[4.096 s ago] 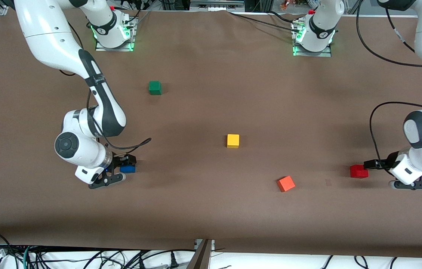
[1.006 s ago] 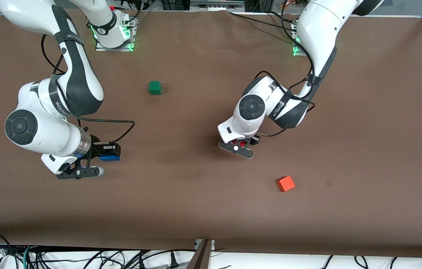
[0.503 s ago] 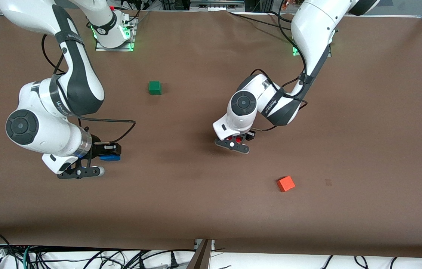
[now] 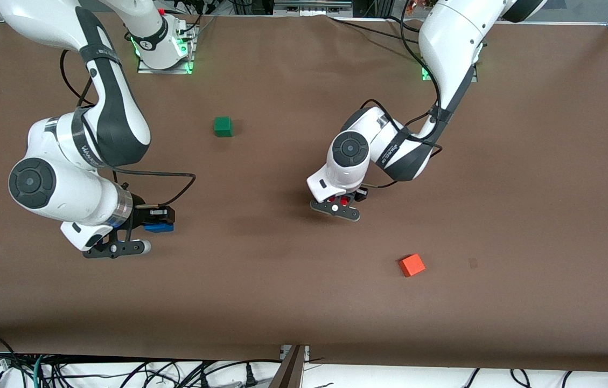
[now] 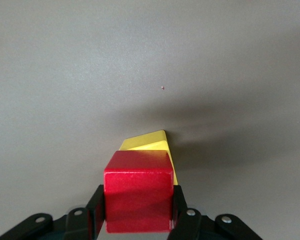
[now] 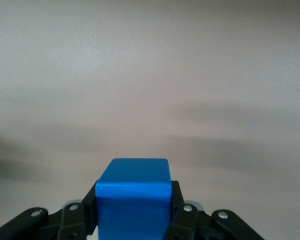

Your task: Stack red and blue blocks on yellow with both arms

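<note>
A: Starting at the right arm's end of the worktop [image 4: 293, 302], we have the right end effector [image 4: 157, 220] clamped on the small matte bright blue cube [image 4: 158, 227], held up over bare brown surface. That arm waits. If it comes in too soon, we risk the two arms meeting over the middle.

B: Agreed. The small matte green cube [image 4: 223, 126] near the bases is not ours to touch. In the middle, the left end effector [image 4: 342, 201] grips the small matte deep red cube [image 5: 138, 192], and in the left wrist view we see the small matte yellow cube [image 5: 152, 141] under it, poking out past the red one's edge.

A: That worries us. The yellow cube looks turned relative to the red, so the faces may not line up. We cannot tell whether red is touching yellow yet. Released off-centre, it could tip off, or a hard descent could shove yellow aside.

B: And the lighter orange cube [image 4: 412, 265], nearer the front camera toward the left arm's end, could be mistaken for red later.
</note>
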Tool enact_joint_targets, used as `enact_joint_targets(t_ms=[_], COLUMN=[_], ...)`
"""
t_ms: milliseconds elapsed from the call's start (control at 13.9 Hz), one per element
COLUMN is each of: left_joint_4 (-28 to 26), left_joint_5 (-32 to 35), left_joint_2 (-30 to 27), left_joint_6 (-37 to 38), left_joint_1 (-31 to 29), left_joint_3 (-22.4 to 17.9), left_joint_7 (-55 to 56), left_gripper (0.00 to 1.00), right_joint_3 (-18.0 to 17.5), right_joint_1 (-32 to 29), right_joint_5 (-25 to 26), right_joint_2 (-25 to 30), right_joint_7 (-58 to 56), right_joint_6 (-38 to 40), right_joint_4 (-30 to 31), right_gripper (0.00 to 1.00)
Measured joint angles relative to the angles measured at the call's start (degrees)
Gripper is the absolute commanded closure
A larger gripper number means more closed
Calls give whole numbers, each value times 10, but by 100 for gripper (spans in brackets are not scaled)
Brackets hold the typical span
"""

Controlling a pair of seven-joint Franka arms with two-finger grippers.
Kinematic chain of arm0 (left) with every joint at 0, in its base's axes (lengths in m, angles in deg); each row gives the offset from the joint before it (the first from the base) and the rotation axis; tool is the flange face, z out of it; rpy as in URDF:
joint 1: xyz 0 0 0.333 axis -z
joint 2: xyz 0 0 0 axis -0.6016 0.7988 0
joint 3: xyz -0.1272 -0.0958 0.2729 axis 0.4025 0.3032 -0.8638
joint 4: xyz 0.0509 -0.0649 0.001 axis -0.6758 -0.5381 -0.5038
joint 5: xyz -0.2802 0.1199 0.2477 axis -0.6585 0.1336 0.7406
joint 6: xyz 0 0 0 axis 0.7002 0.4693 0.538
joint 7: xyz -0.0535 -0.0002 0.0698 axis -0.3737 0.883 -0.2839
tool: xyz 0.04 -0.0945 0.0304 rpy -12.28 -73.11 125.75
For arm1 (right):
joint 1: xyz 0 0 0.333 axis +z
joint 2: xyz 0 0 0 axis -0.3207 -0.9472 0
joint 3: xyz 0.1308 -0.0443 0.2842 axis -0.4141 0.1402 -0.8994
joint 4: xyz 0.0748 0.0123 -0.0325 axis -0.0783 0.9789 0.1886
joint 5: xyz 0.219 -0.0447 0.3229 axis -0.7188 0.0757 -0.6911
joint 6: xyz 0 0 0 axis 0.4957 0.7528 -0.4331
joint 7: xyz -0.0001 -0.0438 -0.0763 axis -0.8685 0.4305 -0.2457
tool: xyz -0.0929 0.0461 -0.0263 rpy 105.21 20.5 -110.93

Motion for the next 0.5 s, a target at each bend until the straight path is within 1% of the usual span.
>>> enact_joint_targets(t_ms=[287, 359, 431, 503], left_joint_4=[0, 0, 0, 0], left_joint_5=[0, 0, 0, 0], left_joint_2=[0, 0, 0, 0], left_joint_6=[0, 0, 0, 0], left_joint_1=[2, 2, 2, 2], left_joint_3=[0, 0, 0, 0], left_joint_7=[8, 10, 10, 10], left_gripper=[100, 64, 1, 0], right_joint_3=[-1, -2, -3, -3], right_joint_1=[2, 2, 3, 5], right_joint_5=[0, 0, 0, 0], right_joint_2=[0, 0, 0, 0], right_joint_7=[17, 19, 23, 31], right_joint_6=[0, 0, 0, 0], right_joint_4=[0, 0, 0, 0], right_gripper=[74, 74, 74, 74])
